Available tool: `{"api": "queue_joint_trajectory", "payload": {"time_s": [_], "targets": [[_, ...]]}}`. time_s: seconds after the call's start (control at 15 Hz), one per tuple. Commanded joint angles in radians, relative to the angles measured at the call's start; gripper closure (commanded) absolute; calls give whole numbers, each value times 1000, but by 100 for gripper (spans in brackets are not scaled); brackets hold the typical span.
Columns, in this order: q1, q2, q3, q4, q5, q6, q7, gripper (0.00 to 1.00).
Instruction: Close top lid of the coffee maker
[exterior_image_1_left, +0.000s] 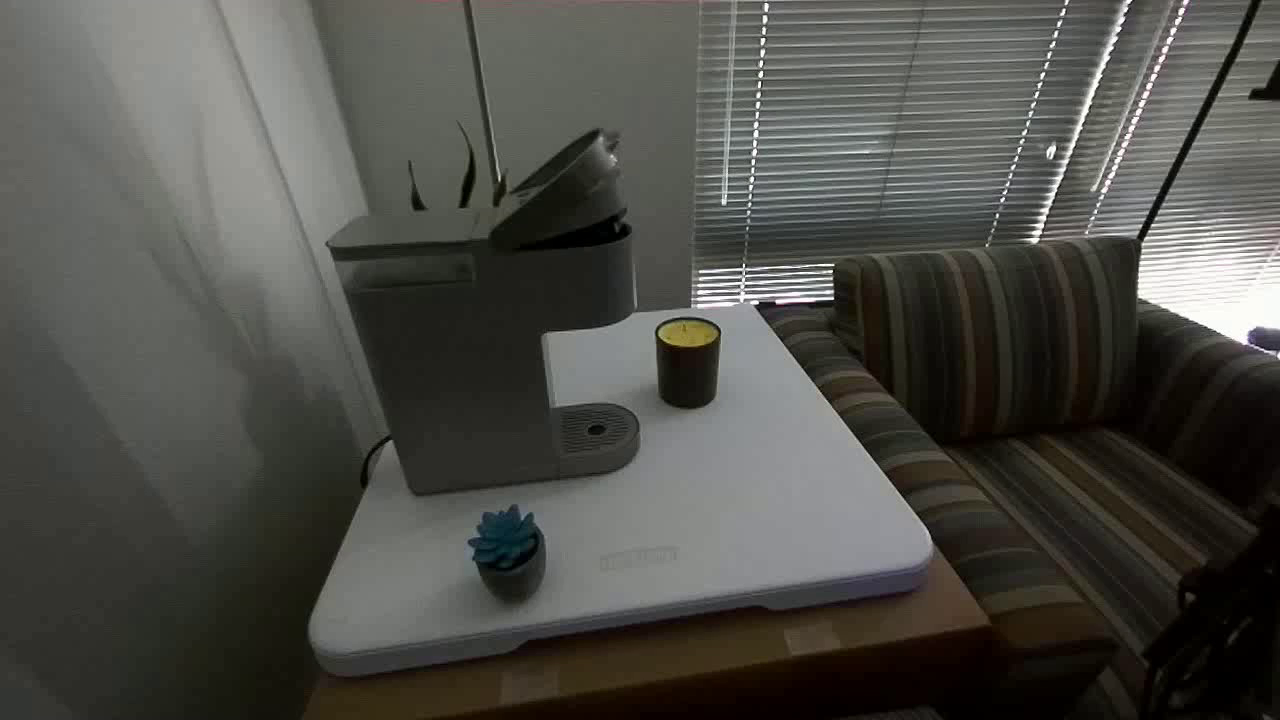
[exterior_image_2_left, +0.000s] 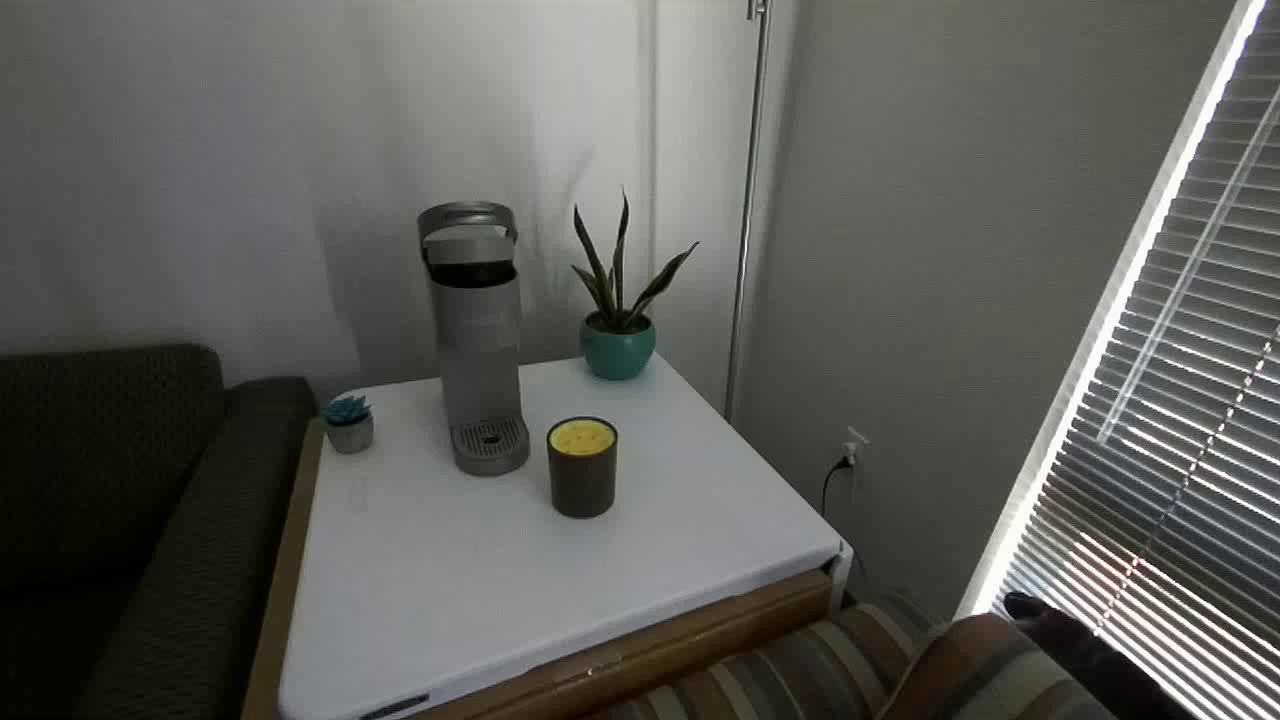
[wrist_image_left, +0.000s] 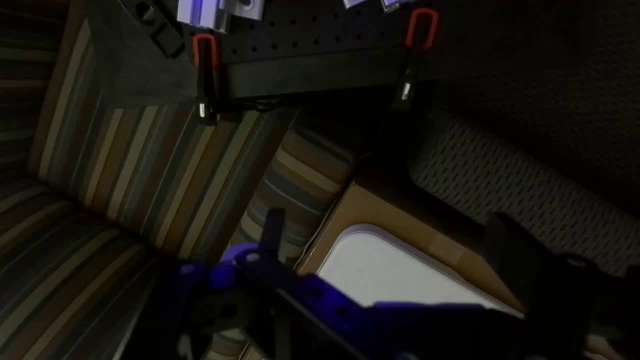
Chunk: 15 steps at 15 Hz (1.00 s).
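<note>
The grey single-serve coffee maker (exterior_image_1_left: 455, 370) stood upright on a white tabletop (exterior_image_1_left: 750, 480) in both exterior views. Its top lid (exterior_image_1_left: 568, 195) was raised, tilted up with the rounded front edge lifted above the machine's dark opening (exterior_image_2_left: 472, 274). In the wrist view the gripper (wrist_image_left: 387, 225) showed its 2 fingers (wrist_image_left: 272, 232) spread wide apart with nothing held between them; a corner of the tabletop and the arm of a striped armchair (wrist_image_left: 165, 185) lay in view beyond. A dark candle jar (exterior_image_1_left: 687, 375) with yellow wax (exterior_image_1_left: 690, 333) stood near the round drip base (exterior_image_1_left: 600, 455), apart from it. On opposite sides of the machine stood a small blue succulent (exterior_image_1_left: 504, 540) in a grey pot (exterior_image_1_left: 515, 580) and, in an exterior view, a snake plant (exterior_image_2_left: 619, 262) in a teal pot (exterior_image_2_left: 618, 352). Window blinds (exterior_image_1_left: 860, 130) hung behind the striped armchair.
</note>
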Motion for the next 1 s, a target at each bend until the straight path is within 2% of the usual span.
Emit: {"api": "queue_joint_trajectory", "payload": {"time_s": [0.0, 0.2, 0.4, 0.6, 0.73, 0.93], "targets": [[4, 1, -5, -3, -4, -1, 3, 0], [-14, 31, -17, 0, -40, 94, -30, 0], [-51, 95, -32, 2, -72, 324, -21, 0], [-96, 222, -24, 45, -94, 542, 6, 0], [-130, 316, -1, 86, -105, 661, 56, 0], [-174, 432, 29, 142, -91, 844, 201, 0]]}}
